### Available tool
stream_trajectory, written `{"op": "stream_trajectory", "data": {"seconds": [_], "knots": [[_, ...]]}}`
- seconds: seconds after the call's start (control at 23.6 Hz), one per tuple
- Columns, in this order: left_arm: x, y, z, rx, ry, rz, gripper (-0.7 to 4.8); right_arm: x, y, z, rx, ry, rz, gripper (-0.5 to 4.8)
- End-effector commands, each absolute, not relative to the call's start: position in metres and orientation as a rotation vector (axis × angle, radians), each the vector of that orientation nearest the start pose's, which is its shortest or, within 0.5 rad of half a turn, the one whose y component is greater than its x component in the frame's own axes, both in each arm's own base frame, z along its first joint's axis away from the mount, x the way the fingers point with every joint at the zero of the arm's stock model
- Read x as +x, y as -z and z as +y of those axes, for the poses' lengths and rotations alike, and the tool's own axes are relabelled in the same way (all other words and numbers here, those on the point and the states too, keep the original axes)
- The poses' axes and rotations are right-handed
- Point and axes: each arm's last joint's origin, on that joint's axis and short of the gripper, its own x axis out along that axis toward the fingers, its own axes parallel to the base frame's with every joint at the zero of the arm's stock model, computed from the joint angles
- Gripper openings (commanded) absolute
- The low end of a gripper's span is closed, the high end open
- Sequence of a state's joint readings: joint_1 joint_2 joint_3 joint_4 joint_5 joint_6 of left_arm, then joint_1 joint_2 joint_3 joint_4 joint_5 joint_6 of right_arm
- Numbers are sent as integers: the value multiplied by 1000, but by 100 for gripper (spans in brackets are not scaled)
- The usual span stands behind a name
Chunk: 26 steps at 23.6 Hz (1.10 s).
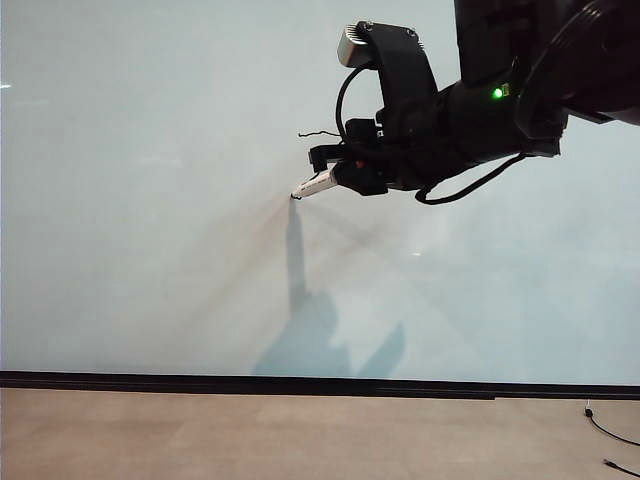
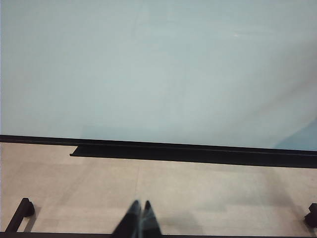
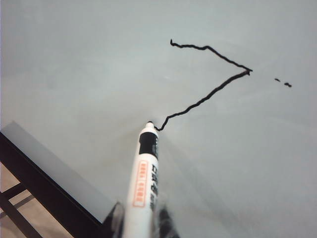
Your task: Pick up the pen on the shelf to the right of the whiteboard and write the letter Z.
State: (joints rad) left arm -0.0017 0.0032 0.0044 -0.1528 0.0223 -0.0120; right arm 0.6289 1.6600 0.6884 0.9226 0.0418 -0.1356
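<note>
My right gripper [image 1: 335, 172] is shut on the pen [image 1: 314, 185], a slim white marker, high in front of the whiteboard [image 1: 150, 200]. In the right wrist view the pen [image 3: 143, 173] sticks out between the jaws of this gripper [image 3: 140, 220], and its black tip touches the board [image 3: 74, 64]. From the tip runs the black ink of the letter Z [image 3: 208, 96]: a slanted stroke up to a corner, then a level stroke back. My left gripper [image 2: 140, 206] is shut on nothing, low over the floor and facing the board [image 2: 158, 64]. The shelf is out of view.
A black strip [image 1: 300, 384] runs along the board's bottom edge, above the tan floor [image 1: 250, 435]. Thin cables [image 1: 610, 432] lie on the floor at the lower right. Black frame feet [image 2: 22, 210] stand on the floor near the left gripper. Two small ink dots [image 3: 283, 83] mark the board.
</note>
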Motion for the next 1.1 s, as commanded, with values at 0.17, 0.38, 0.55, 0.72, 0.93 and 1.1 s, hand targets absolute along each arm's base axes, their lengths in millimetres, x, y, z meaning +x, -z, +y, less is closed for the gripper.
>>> {"op": "stream_trajectory", "data": {"seconds": [0.17, 0.38, 0.55, 0.72, 0.93, 1.1], "knots": [[97, -152, -1, -9, 24, 138, -4, 269, -197, 190, -138, -542, -7, -6], [97, -152, -1, -9, 24, 138, -4, 268, -199, 188, -144, -524, 5, -6], [97, -152, -1, -9, 24, 139, -4, 266, -201, 187, -150, -510, 11, -6], [97, -152, -1, -9, 24, 138, -5, 266, -204, 184, -158, -490, 24, -6], [97, -152, -1, -9, 24, 138, -5, 259, -208, 175, -175, -454, 15, -6], [97, -152, -1, -9, 24, 138, -4, 255, -208, 167, -175, -431, 19, -6]]}}
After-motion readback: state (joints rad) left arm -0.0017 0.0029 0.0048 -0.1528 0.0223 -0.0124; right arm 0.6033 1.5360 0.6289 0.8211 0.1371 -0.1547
